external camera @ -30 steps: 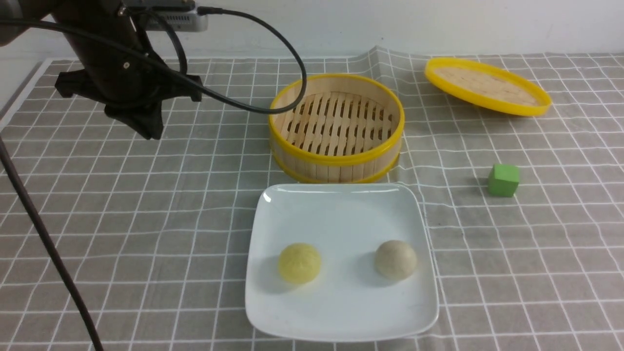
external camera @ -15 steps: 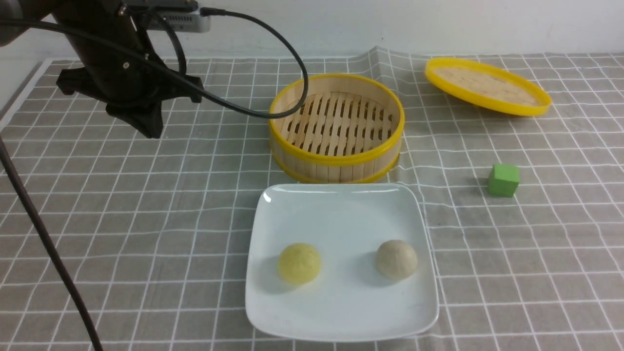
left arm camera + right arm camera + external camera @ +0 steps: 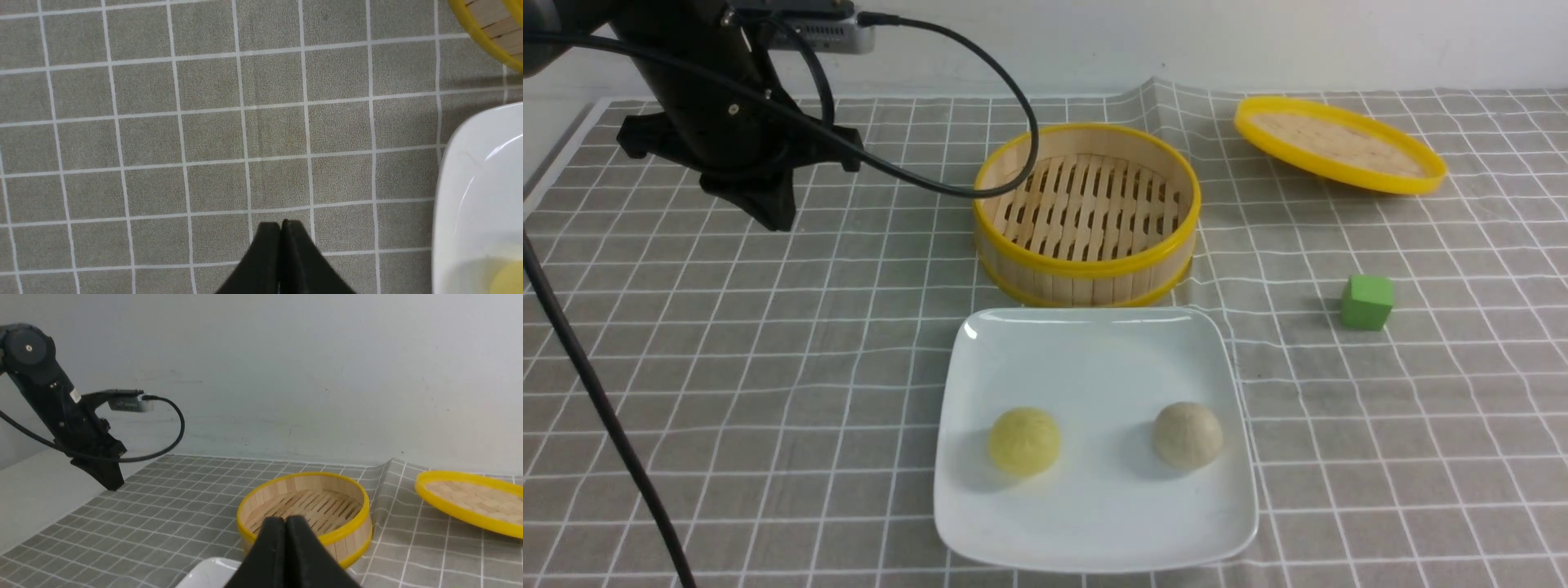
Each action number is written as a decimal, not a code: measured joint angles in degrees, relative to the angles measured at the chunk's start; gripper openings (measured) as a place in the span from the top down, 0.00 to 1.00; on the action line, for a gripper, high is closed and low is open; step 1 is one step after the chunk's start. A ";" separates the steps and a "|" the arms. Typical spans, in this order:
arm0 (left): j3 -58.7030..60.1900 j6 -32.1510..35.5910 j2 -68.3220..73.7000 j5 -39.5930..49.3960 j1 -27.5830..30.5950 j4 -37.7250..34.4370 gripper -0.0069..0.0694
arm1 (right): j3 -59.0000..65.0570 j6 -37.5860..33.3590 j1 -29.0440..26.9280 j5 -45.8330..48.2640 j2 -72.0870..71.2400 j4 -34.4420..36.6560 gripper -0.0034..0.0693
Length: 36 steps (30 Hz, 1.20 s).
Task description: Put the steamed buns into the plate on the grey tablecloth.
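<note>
Left arm (image 3: 698, 106): my matte black shell, small silver screw (image 3: 734, 109) on its flank. Grey camera box (image 3: 829, 34) sits above my left gripper (image 3: 281, 225), feeding a looping black cable (image 3: 1034, 139). My right gripper (image 3: 286, 521): black tapered wedges.
</note>
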 joint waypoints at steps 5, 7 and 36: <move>0.00 0.00 0.00 0.06 0.00 0.06 0.88 | 8.33 0.00 -1.28 -0.11 -4.48 0.00 0.95; 0.00 0.00 0.00 0.17 0.00 0.06 0.88 | 13.24 0.00 -4.86 0.03 -7.60 0.00 0.95; 5.88 -2.33 -39.01 2.43 0.00 5.69 0.87 | 26.34 0.01 -29.09 10.10 -16.72 -1.96 0.93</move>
